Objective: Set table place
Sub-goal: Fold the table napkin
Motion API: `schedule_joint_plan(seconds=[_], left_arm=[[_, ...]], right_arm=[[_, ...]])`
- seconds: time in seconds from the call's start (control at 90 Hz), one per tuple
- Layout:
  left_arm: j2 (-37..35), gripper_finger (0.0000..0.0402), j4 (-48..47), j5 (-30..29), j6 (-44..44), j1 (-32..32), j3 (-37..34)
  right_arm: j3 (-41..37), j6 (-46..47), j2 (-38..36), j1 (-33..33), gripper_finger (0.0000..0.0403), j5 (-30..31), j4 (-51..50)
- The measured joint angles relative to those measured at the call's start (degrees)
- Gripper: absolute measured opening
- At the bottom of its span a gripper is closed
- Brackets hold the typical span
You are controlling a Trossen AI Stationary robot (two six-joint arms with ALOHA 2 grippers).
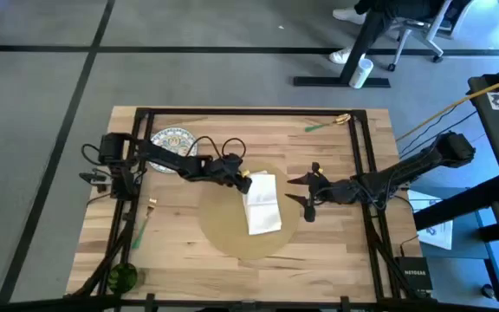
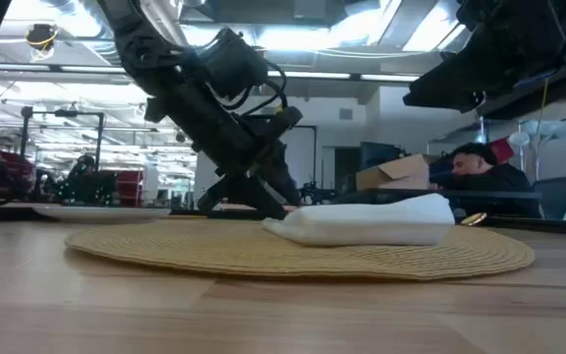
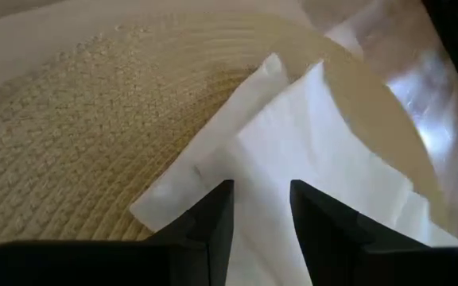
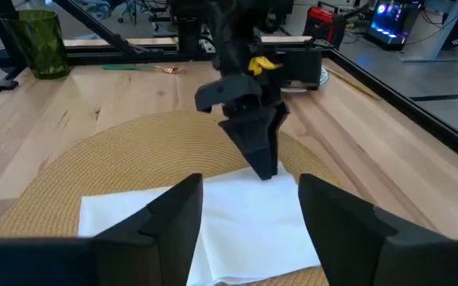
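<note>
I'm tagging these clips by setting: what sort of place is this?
Probably an office or lab workspace, not a home: the wooden table stands on a hard grey floor, a wheeled office chair sits behind it, and a person works at a desk under ceiling strip lights.

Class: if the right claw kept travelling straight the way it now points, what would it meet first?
Most likely the white napkin lying on the placemat, then the left claw standing at the napkin's far edge; height above the napkin is unclear.
</note>
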Motion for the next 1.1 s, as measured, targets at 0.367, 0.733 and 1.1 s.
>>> schedule_joint_plan(seconds=[0.367,0.733,1.1], left_arm=[[-0.4,0.0109,-1.5,0.2,0.4,-0.2,1.3],[-1.9,0.0109,-19.3,-3.1,1.8,-2.1,10.8],[-1.7,0.0109,-23.3,-4.6,-2.3,-1.7,10.8]], right_arm=[[0.0,0.0,0.0,0.0,0.0195,0.0,0.0],[0.0,0.0,0.0,0.0,0.0195,-0.2,-0.1],[0.0,0.0,0.0,0.0,0.0195,-0.2,-0.1]])
